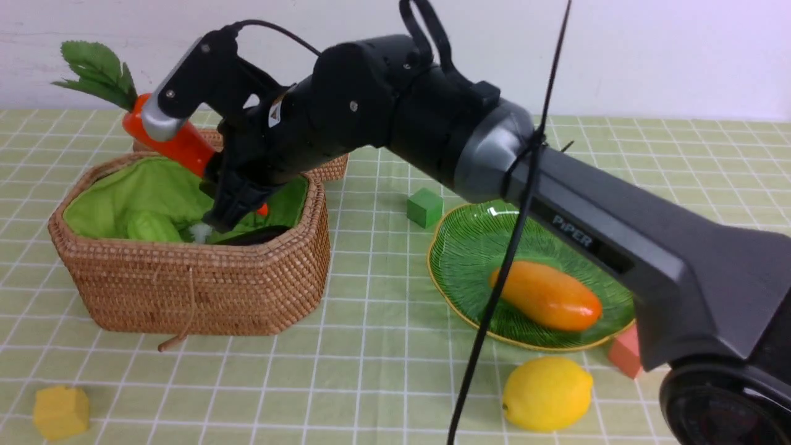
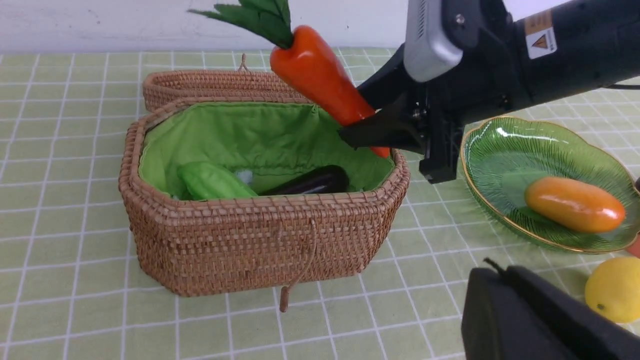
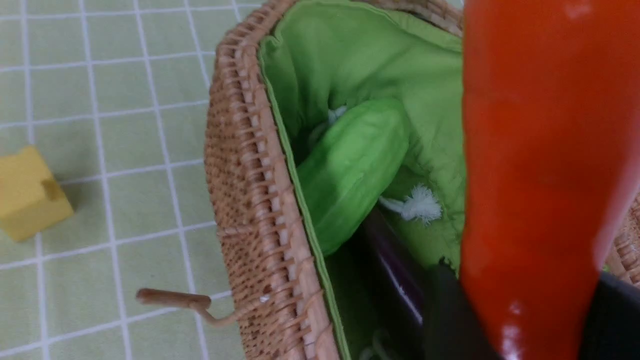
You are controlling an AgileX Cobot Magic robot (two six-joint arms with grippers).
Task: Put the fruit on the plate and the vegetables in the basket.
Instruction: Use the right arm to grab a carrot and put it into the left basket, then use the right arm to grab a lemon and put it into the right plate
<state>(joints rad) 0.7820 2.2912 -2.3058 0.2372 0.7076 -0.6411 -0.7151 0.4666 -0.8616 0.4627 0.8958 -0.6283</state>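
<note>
Now the right fingers (image 2: 380, 132) grip the carrot (image 1: 176, 145) near its tip, over the basket (image 1: 204, 290) at 9 o'clock of the plate (image 1: 469, 247). Lower it first, probably clearing the eggplant (image 2: 310, 182), then release. The left fingers (image 2: 520, 305) are clenched.

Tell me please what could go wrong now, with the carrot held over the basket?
The right hand grips the carrot only near its thin tip, so it may slip or swing. The carrot leans toward the far rim of the basket; released now, it might land on the rim. Going lower, the hand could press the eggplant.
</note>
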